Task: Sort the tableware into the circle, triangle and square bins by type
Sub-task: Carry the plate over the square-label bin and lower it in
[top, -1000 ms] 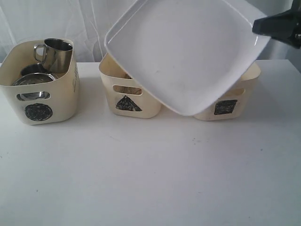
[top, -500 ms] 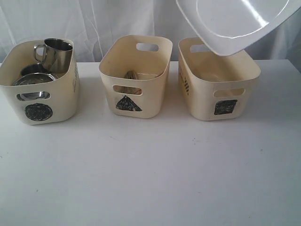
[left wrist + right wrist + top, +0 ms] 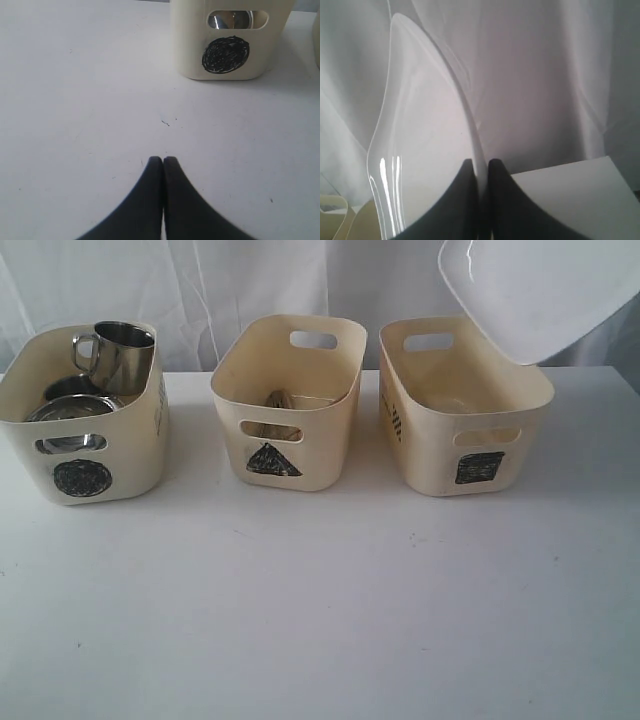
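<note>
The large white rounded-square plate [image 3: 545,285] hangs tilted in the air above the square bin [image 3: 462,410] at the right. My right gripper [image 3: 480,162] is shut on the plate's [image 3: 427,150] rim; it is out of the exterior view. The circle bin [image 3: 85,420] at the left holds a steel mug [image 3: 115,350] and other steel pieces. In the triangle bin [image 3: 290,405] something brownish shows at the bottom. My left gripper [image 3: 163,160] is shut and empty, low over the table in front of the circle bin [image 3: 227,42].
A white curtain [image 3: 250,280] hangs behind the bins. The white table [image 3: 320,610] stretches bare in front of the three bins, and its right edge shows in the right wrist view.
The plate has moved up and to the right, from in front of the triangle and square bins to high above the square bin. The right gripper has left the exterior view.
</note>
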Available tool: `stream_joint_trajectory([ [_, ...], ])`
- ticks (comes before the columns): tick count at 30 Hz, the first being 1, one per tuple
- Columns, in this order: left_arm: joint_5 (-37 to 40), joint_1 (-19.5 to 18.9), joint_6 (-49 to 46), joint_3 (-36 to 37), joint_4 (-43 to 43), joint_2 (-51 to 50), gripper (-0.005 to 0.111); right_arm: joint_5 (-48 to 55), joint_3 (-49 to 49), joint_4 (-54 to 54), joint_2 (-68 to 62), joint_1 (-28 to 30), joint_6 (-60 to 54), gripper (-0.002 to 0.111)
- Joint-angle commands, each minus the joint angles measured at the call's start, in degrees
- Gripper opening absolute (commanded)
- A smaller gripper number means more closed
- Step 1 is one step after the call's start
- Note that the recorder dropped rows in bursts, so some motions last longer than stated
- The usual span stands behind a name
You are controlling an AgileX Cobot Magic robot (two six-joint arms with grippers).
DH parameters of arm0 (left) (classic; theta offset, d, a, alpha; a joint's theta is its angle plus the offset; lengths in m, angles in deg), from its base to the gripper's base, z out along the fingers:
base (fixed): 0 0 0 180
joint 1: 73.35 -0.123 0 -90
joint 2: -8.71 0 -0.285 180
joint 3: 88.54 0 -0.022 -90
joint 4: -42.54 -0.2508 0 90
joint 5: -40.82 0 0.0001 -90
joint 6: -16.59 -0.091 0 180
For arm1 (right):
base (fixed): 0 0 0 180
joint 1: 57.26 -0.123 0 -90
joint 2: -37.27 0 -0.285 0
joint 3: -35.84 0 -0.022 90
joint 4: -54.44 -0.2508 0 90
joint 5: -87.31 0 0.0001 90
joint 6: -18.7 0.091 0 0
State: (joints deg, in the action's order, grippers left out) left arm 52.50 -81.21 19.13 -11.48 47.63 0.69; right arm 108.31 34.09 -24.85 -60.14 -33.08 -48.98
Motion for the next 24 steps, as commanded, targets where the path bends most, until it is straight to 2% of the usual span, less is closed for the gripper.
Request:
stream_joint_trajectory([
  [1,-0.1,0.0,0.1,0.2,0.3,0.2,0.0,-4.2,0.7,-1.6,-0.9,-4.0,-1.7,0.0],
  [6,-0.1,0.0,0.1,0.2,0.3,0.2,0.0,-10.5,1.0,-1.6,-3.2,-7.6,-5.7,0.0],
  [12,-0.1,0.0,0.1,0.2,0.3,0.2,0.0,-10.8,3.4,-1.6,-6.8,-9.2,-5.9,0.0],
  [19,-0.1,0.0,0.1,0.2,0.3,0.2,0.0,-10.3,4.5,-1.5,-7.1,-10.0,-11.3,0.0],
  [24,-0.1,0.0,0.1,0.2,0.3,0.2,0.0,-9.4,4.5,2.4,-7.1,-11.1,-14.8,0.0],
])
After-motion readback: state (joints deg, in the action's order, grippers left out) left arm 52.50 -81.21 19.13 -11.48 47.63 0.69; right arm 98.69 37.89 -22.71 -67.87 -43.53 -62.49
